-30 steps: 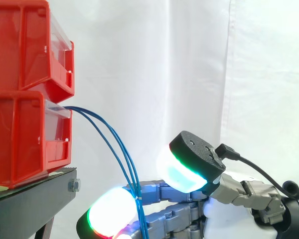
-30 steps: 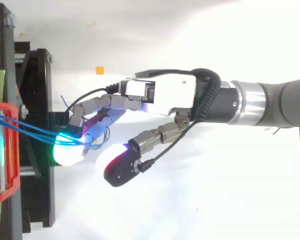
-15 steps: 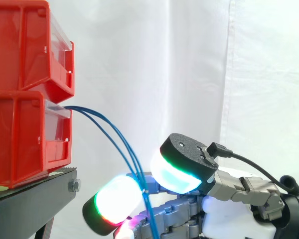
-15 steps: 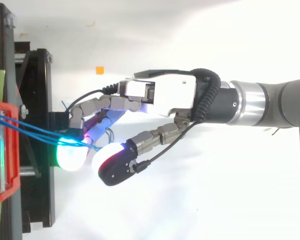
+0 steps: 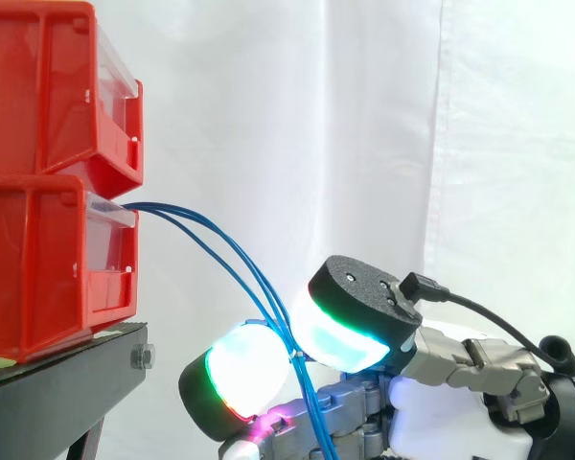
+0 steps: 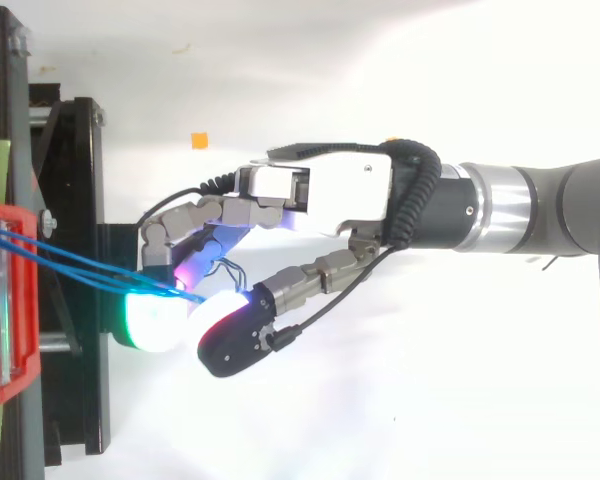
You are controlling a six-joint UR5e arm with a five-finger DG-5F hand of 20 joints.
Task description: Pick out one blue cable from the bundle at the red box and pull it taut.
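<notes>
**Side view.** An upper red bin (image 5: 48,86) sits on a lower red bin (image 5: 38,268) at the left edge, both on a black stand (image 5: 57,383), before a white curtain (image 5: 364,115). The blue cables (image 5: 225,251) leave the clear front of the lower red bin at middle left. They descend in a shallow curve toward the lower centre of the frame. There they pass between 2 glowing pads of the hand (image 5: 364,307): a white pad with a green rim (image 5: 240,369) on the left, and the black-backed thumb pad with a cyan-green glow (image 5: 340,340) on the right. The 2 pads stand close on either side of the cables and pinch them. How many strands lie in the pinch cannot be told. Below the pinch the cables run on to the bottom edge.

**Top view.** The arm (image 6: 540,210) enters from the right edge, with the hand (image 6: 330,190) at centre and its fingers curled toward the left. The blue cables (image 6: 80,268) run from the red bin stack (image 6: 0,330) at the left edge, across the black stand (image 6: 75,200), to the pinch left of centre. There the green-white pad (image 6: 155,320) and the thumb pad (image 6: 235,335) meet. A small orange marker (image 6: 199,140) lies on the white surface at upper left, apart from the hand.
</notes>
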